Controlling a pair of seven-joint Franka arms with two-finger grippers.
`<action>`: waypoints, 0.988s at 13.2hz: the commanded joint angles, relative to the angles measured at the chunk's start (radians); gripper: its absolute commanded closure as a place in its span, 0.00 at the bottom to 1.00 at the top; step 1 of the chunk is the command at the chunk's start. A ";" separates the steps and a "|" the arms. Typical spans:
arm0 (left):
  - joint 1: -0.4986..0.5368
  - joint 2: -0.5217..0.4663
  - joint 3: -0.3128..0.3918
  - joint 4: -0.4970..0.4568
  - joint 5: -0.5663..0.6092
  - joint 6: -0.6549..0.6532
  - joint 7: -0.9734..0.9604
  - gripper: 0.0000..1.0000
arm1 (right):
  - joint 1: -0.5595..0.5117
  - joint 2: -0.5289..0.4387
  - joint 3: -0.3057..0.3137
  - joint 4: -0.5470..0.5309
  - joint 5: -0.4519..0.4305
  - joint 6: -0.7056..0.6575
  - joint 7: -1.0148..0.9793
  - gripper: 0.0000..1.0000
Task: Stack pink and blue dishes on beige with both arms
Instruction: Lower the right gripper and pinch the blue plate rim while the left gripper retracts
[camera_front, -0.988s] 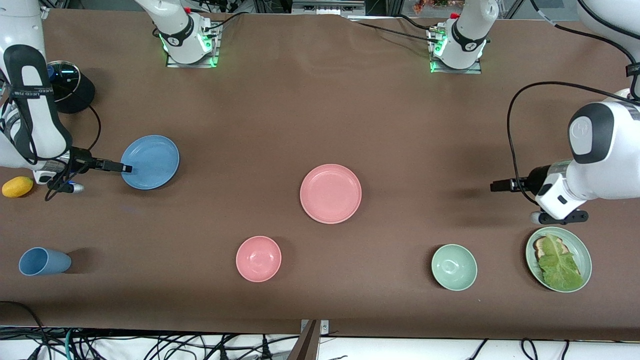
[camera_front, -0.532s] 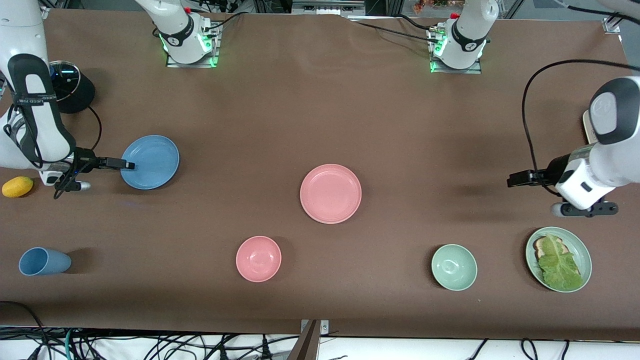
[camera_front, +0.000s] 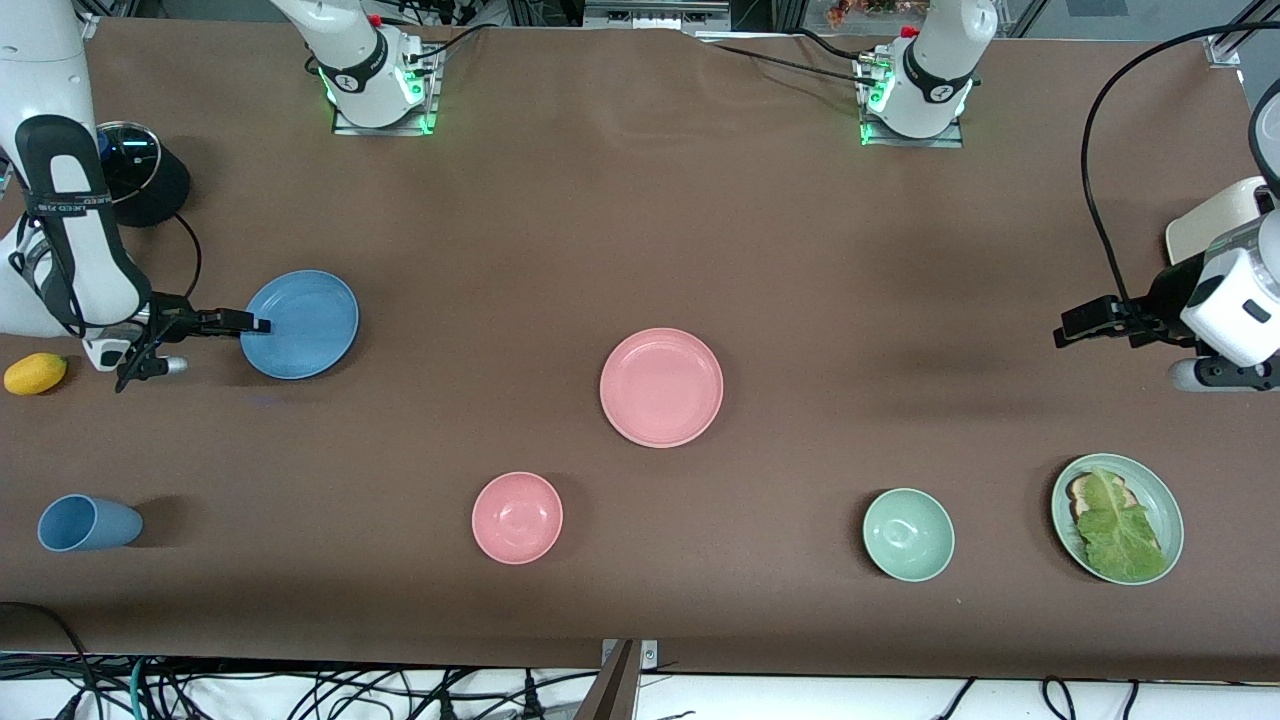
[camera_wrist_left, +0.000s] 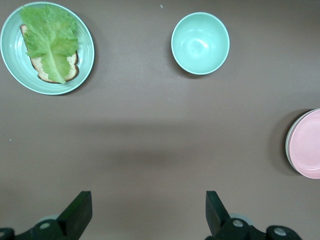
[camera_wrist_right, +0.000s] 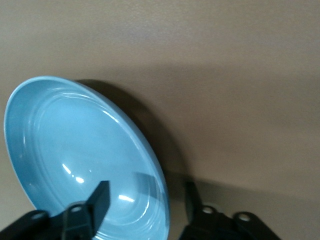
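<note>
The blue plate lies flat toward the right arm's end of the table. My right gripper is open at its edge, one finger over the plate's inside and one outside the rim; the right wrist view shows the gripper and the blue plate filling the frame. At mid-table lies the pink plate, also seen as the pink plate. A sliver of the beige plate shows beside the left arm. My left gripper hangs open over bare table; the left wrist view shows the gripper empty.
Along the edge nearest the front camera stand a blue cup, a pink bowl, a green bowl and a green plate with lettuce. A yellow fruit and a black stand sit by the right arm.
The left arm has drawn back toward its end of the table, uncovering part of the beige plate. The right gripper has shifted slightly along the blue plate's rim. The plates have not moved.
</note>
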 joint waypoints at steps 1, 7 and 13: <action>0.002 -0.071 -0.006 -0.002 0.029 -0.015 0.003 0.00 | -0.006 0.005 0.004 0.017 0.005 -0.019 -0.052 0.49; 0.003 -0.165 -0.005 -0.002 0.029 -0.043 0.007 0.00 | -0.006 0.012 0.004 0.017 0.003 -0.018 -0.086 0.81; 0.003 -0.171 0.002 0.015 0.055 -0.144 0.045 0.00 | -0.004 0.017 0.006 0.024 -0.006 -0.018 -0.086 0.95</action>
